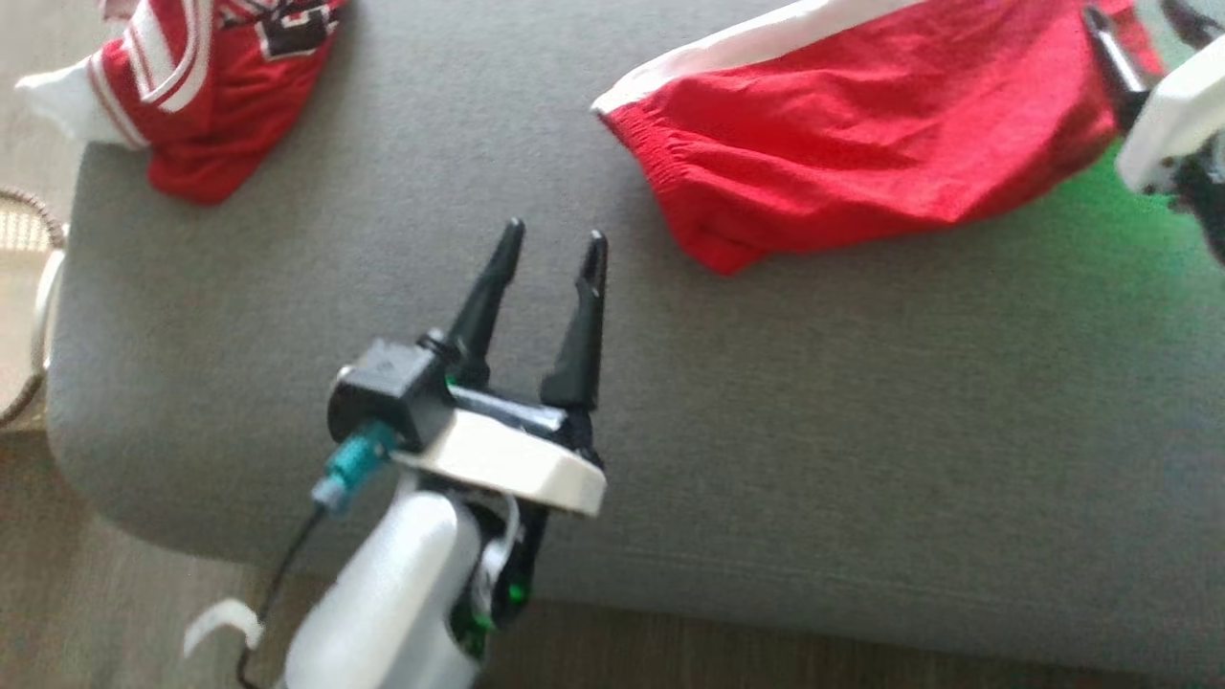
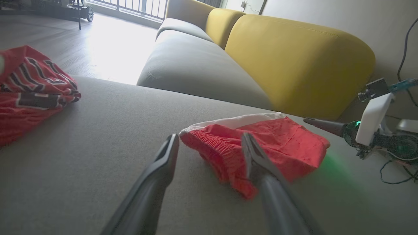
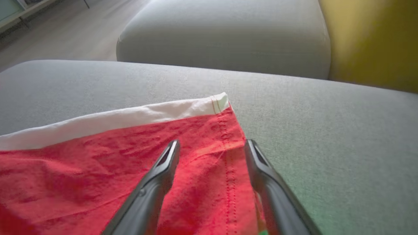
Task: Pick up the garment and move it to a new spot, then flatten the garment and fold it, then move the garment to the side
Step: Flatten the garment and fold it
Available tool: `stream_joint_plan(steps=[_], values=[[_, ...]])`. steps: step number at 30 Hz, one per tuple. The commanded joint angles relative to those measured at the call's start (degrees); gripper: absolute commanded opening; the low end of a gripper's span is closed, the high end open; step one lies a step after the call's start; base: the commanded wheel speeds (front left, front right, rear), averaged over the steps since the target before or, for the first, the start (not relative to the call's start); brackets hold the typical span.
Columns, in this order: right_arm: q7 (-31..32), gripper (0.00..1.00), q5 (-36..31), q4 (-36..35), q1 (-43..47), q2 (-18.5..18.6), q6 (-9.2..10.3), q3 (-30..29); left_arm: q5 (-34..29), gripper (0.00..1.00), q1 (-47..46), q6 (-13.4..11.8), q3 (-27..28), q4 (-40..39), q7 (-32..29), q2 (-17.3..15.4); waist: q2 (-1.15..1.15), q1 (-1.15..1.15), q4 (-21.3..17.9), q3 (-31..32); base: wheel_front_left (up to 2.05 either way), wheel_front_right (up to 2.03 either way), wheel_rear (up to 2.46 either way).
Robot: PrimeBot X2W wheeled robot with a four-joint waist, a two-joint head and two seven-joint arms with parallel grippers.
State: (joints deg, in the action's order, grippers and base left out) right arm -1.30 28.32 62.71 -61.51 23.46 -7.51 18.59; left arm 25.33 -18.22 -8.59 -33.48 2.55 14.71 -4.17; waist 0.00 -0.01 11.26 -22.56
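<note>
Left gripper (image 1: 556, 232), jaws spread, sits between red shorts (image 1: 861, 144) and striped jersey (image 1: 191, 96).

Lettering on the red jersey (image 2: 29, 88) — folded, not legible

grey cushion (image 1: 766, 459) carries red shorts (image 1: 861, 144) and a crumpled red jersey (image 1: 211, 96), well apart.

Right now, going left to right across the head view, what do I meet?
woven basket → red-and-white jersey → left gripper, fingers open → red shorts → right gripper
</note>
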Motion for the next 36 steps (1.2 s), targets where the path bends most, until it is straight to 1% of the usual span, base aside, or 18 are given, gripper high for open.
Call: stream_joint_plan(steps=[1,4,8,15,16,17,18,19,24,29,33,36], values=[[0.67,1.0,-0.11,-0.16,-0.19,1.52,0.02,0.15,-0.91,1.0,-0.25,-0.18,0.88,-2.8,0.29,0.19,0.0,0.01,1.51,-1.02,0.0,0.0,0.0],[1.83,1.0,-1.21,2.68,-1.43,3.01,0.02,-0.44,-1.92,1.0,0.39,-0.18,0.19,-3.9,0.29,0.56,0.0,0.01,2.94,-1.83,0.0,0.0,0.0],[1.95,1.0,-3.05,6.14,-2.89,3.85,0.02,-0.95,-2.95,1.0,0.27,-0.15,0.11,-4.19,0.29,0.81,0.0,0.01,4.04,-2.46,0.0,0.0,0.0],[2.52,1.0,-3.94,8.91,-4.13,2.78,0.02,-1.78,-3.69,1.0,0.29,0.3,0.11,-3.77,0.29,0.95,0.0,0.01,4.4,-2.78,0.0,0.0,0.0],[2.79,0.95,-4.01,9.17,-4.28,2.54,0.02,-1.85,-3.81,1.0,0.28,0.37,0.05,-3.64,0.29,0.96,0.0,0.01,4.4,-2.8,0.0,0.0,0.0],[3.04,0.53,-4.0,9.37,-4.41,2.29,0.02,-1.92,-3.91,1.0,0.24,0.39,0.01,-3.57,0.29,0.97,0.0,0.01,4.37,-2.82,0.0,0.0,0.0],[3.35,0.24,-4.02,9.56,-4.51,2.07,0.02,-1.95,-3.97,1.0,0.2,0.38,0.0,-3.53,0.29,0.99,0.0,0.01,4.29,-2.8,0.0,0.0,0.0],[3.75,0.0,-4.27,9.72,-4.56,1.86,0.02,-1.73,-4.02,1.0,0.18,0.33,0.04,-3.5,0.29,1.0,0.0,0.01,4.11,-2.75,0.0,0.0,0.0],[4.76,0.0,-5.22,10.31,-4.93,1.14,0.02,-1.52,-4.07,1.0,0.35,0.18,0.3,-3.3,0.29,1.03,0.0,0.01,2.36,-2.07,0.0,0.0,0.0],[2.6,0.0,-6.15,9.8,-5.03,0.66,0.02,-0.83,-4.05,1.0,0.43,0.39,0.74,-3.04,0.29,1.06,0.0,0.01,-0.06,-0.71,0.0,0.0,0.0],[2.11,0.0,-6.6,9.05,-4.9,0.98,0.02,0.05,-4.2,1.0,0.98,0.53,1.16,-2.95,0.29,0.99,0.0,0.01,-2.59,0.65,0.0,0.0,0.0],[2.21,0.0,-6.61,8.53,-4.74,2.04,0.02,0.34,-4.38,1.0,1.37,0.48,1.57,-2.98,0.29,0.88,0.0,0.01,-4.31,1.48,0.0,0.0,0.0]])
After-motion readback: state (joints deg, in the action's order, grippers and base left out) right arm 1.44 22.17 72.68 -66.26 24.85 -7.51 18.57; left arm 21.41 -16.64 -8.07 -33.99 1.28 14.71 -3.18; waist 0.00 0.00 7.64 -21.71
